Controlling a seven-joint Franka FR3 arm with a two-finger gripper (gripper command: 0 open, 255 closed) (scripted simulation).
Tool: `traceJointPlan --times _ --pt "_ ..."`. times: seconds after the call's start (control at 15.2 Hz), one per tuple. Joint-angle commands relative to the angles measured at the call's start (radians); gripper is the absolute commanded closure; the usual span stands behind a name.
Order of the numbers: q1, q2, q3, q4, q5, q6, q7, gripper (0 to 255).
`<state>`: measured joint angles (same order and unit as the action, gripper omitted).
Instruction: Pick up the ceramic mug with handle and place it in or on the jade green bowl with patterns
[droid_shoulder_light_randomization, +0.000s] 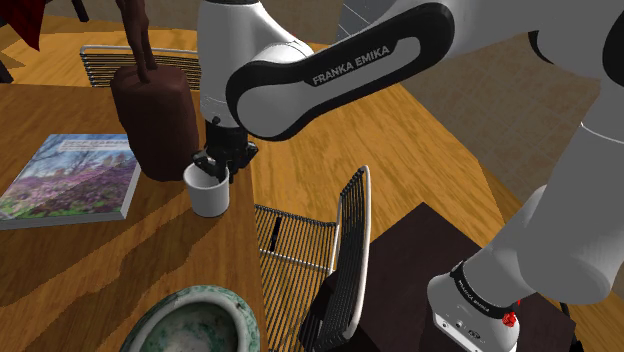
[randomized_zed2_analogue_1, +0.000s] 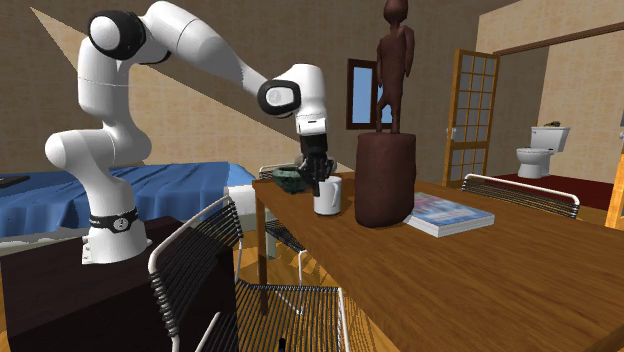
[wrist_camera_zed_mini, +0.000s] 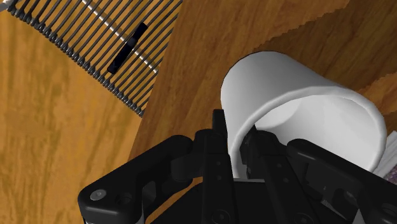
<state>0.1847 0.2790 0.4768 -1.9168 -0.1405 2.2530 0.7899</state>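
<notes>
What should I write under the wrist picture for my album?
Gripper clasps the white mug by its rim over the table.

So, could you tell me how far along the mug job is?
Done: the tool is at the white mug, shut on its wall at the rim. In hand: the grasp; the mug seems to stand on the table, not yet lifted. Left: carrying it to the green bowl and setting it down there.

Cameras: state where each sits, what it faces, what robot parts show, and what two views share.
Shoulder view: beside the stand, looking down the table; arm, gripper.
Second exterior view: low beyond the table's end, facing the whole arm.
Wrist view: on the hand, along fingers clasping the white mug.
Shared: mug in all; green bowl in both exterior views.
</notes>
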Motion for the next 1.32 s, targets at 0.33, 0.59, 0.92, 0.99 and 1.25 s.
traceJointPlan --times 0.33,0.59,0.92,0.99,1.25 --pt "-0.008 -0.043 0.010 0.043 0.028 -0.081 -0.018 255" --pt "-0.011 -0.063 0.013 0.074 0.041 -0.129 -0.026 255" --pt "-0.014 -0.083 0.017 0.118 0.055 -0.190 -0.034 255" --pt "-0.014 -0.086 0.018 0.127 0.057 -0.203 -0.036 255" --pt "-0.015 -0.098 0.019 0.168 0.064 -0.253 -0.040 255"
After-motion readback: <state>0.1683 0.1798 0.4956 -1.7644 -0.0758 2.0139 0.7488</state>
